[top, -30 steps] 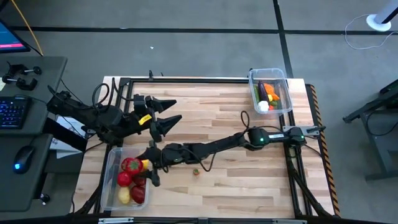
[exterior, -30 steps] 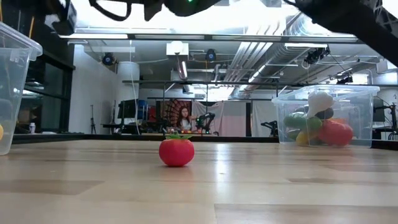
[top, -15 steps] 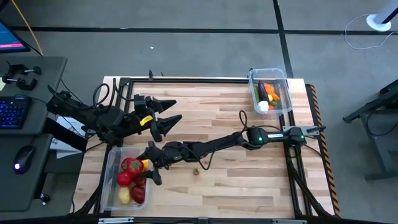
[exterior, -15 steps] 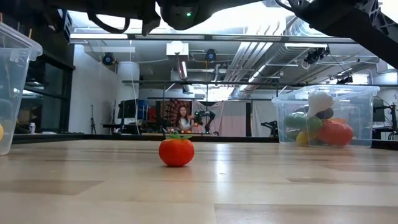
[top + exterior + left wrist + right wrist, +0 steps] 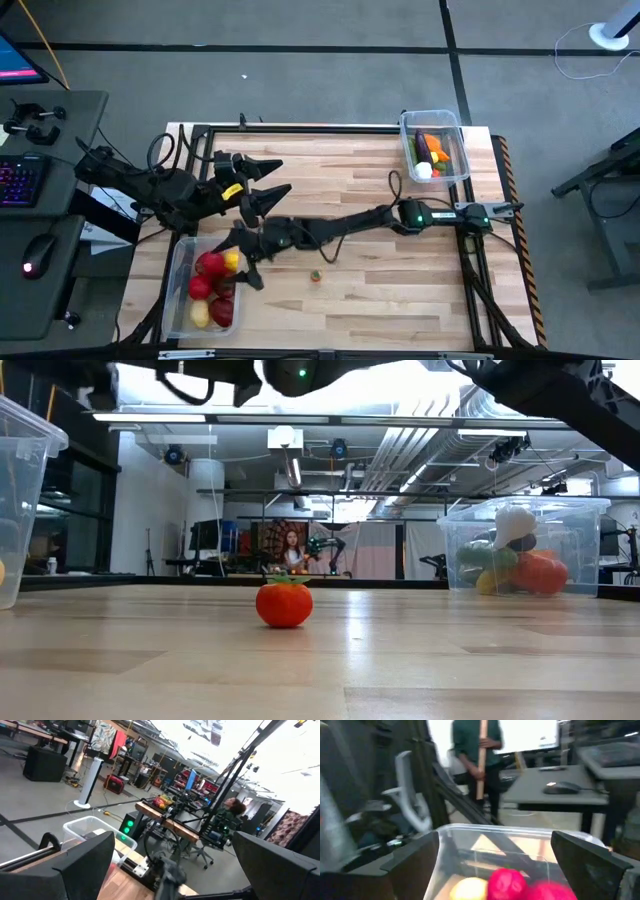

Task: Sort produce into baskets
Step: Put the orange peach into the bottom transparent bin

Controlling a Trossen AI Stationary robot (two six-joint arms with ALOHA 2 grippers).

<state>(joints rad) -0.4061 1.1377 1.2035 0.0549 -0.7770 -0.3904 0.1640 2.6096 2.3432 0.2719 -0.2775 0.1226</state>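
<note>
A small red fruit with a green top [image 5: 316,275] rests on the bare wood near the table's middle; it also shows in the low view [image 5: 284,604]. The left clear bin [image 5: 178,262] at the near left holds red and yellow fruits [image 5: 212,285]. The right clear bin [image 5: 405,130] at the far right holds green, orange, purple and white vegetables [image 5: 432,150]. My right gripper [image 5: 243,258] reaches across to the left bin's far right corner, open and empty; its wrist view [image 5: 495,865] looks into that bin. My left gripper [image 5: 284,176] hovers open and empty beyond the left bin.
My right arm [image 5: 340,230] lies stretched across the middle of the table, just beyond the lone red fruit. Bare wood lies between the fruit and the near edge. A desk with a keyboard and mouse [image 5: 40,250] stands left of the table. People show far off in the room.
My right arm has stayed nearly still at the left bin, with its gripper opening wider. The red fruit on the table has kept still.
</note>
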